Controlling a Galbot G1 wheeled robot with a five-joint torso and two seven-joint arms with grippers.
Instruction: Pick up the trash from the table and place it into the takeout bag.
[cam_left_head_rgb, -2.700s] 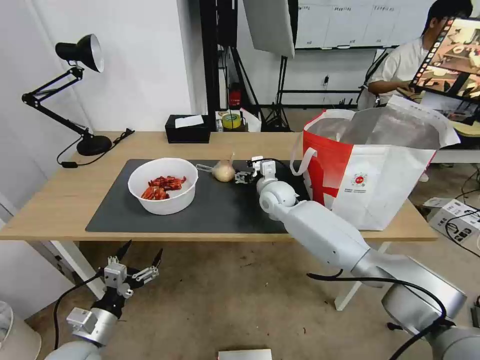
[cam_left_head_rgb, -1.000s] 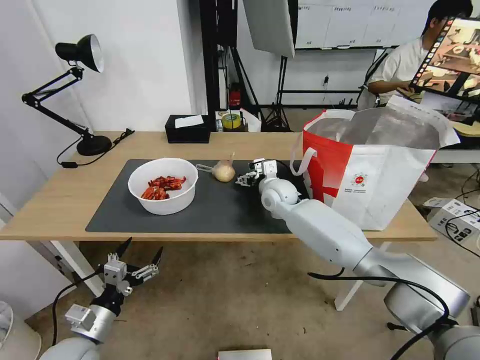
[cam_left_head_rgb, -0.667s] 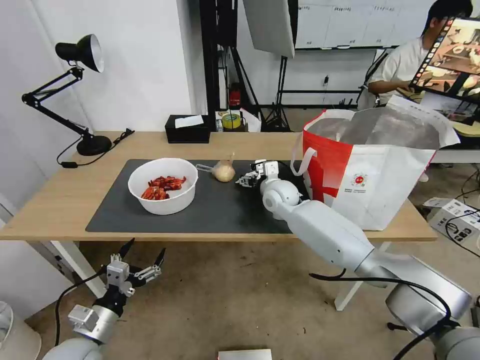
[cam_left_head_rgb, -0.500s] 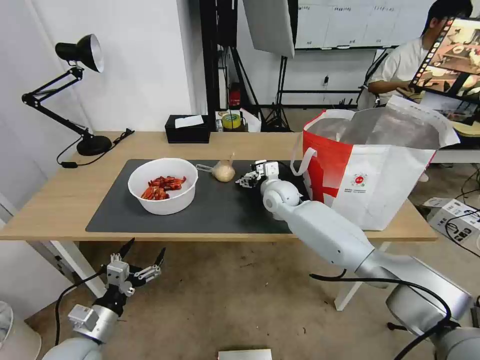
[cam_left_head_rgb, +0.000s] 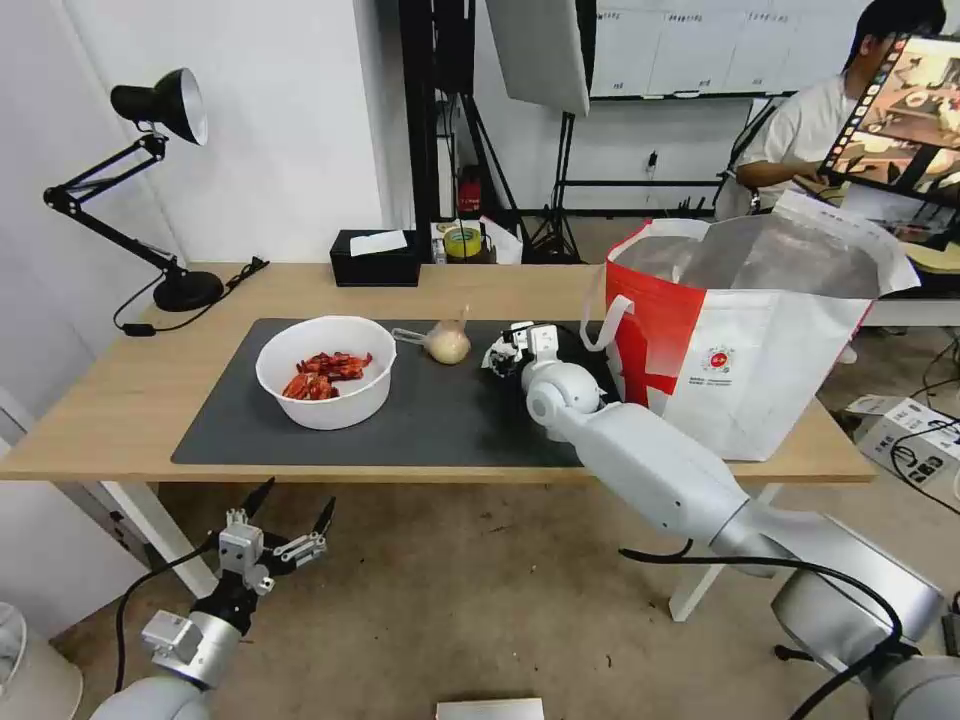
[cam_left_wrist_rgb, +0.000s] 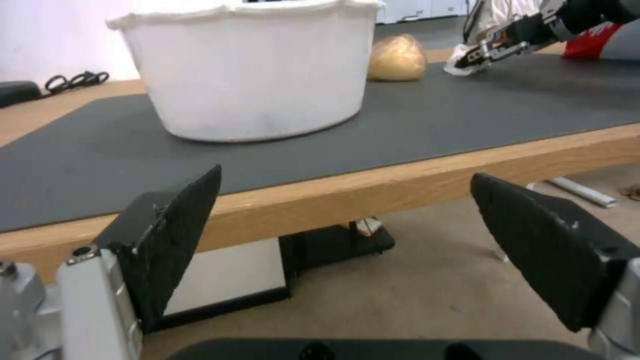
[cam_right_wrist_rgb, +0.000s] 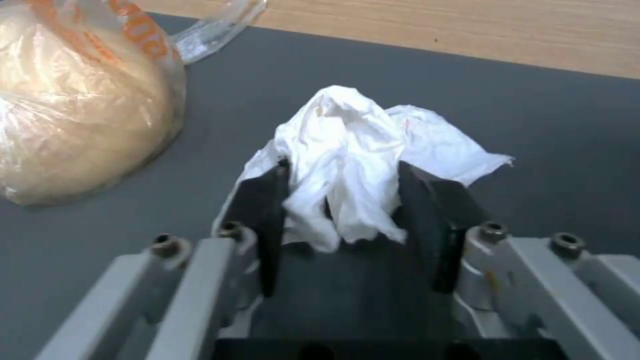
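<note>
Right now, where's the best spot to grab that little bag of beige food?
Grab the food bag by its twisted clear tail, which lies loose on the mat toward the bowl. Probably come from above: the round lump looks too fat and slippery for the tool.

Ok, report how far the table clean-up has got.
Nothing visibly bagged: the takeout bag stands open on the table. In hand: the right pincer is closed around the crumpled tissue on the mat. Left: the bowl of shells and small bag of beige food. The left pincer waits open just off the near table edge.
</note>
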